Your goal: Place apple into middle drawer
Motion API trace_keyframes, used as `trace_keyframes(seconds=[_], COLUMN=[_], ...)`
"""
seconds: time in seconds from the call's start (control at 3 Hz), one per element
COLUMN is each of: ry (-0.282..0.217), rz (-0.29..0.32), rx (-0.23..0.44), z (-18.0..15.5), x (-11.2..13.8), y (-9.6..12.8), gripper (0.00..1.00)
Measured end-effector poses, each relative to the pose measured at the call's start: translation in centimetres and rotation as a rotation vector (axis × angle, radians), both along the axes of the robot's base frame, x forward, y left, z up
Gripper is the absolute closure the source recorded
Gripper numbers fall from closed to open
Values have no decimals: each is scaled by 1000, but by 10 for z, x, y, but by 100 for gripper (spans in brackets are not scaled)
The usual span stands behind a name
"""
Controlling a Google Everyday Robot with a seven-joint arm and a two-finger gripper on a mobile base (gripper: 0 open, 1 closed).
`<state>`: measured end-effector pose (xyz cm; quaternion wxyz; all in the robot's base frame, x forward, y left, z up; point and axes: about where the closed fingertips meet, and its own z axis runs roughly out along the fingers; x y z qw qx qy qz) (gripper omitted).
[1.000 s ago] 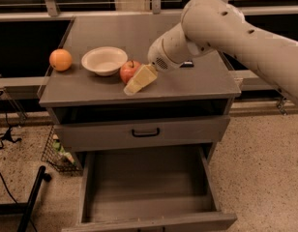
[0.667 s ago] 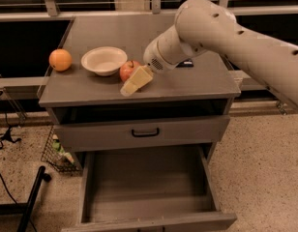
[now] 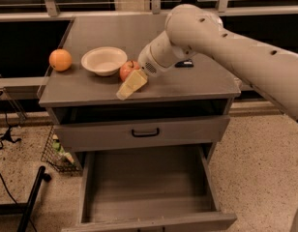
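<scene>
Nearest the camera, the middle drawer [image 3: 149, 190] is seen pulled fully out of a grey cabinet. Its flat grey floor is bare, so nothing has been placed in it yet. Just above and behind it, a closed grey drawer front [image 3: 192, 132] with a black bar handle [image 3: 145, 132] is shown, and above that a dark open slot under the cabinet top [image 3: 202, 83].

On the front part of the top, left of centre, the gripper [image 3: 131, 84] is seen as a pale yellow wedge angled down to the surface. It is carried by a thick cream arm [image 3: 226, 42] that reaches in from the right. The apple [image 3: 126, 68], red with yellowish patches, rests on the top directly behind the gripper and touching or nearly touching it. The gripper is not clamped on the apple, but whether it is spread or closed cannot be told, because part of the apple and the contact area are hidden.

Just left of the apple, a shallow cream bowl [image 3: 104, 60] is placed. Further left, near the edge, an orange fruit [image 3: 60, 60] is set. A small dark object [image 3: 184, 64] lies behind the arm.

The task is judged to be at an early stage. The drawer has been opened and the apple reached. The apple is not yet lifted, so lifting, carrying down and forward over the open drawer, and releasing are all left to be done.
</scene>
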<state>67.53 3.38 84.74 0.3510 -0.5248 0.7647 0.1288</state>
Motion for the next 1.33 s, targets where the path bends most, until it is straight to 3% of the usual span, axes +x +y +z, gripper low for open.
trace_keyframes(seconds=[0.33,0.67,1.0,1.33], ry=[20,21,21,21], rz=[8,8,8,8], rx=[-4,-4,-4,-4], z=[-10,-10,-10,-10], x=[3,3,3,3], y=[6,6,6,7], gripper=[0,18,49,72])
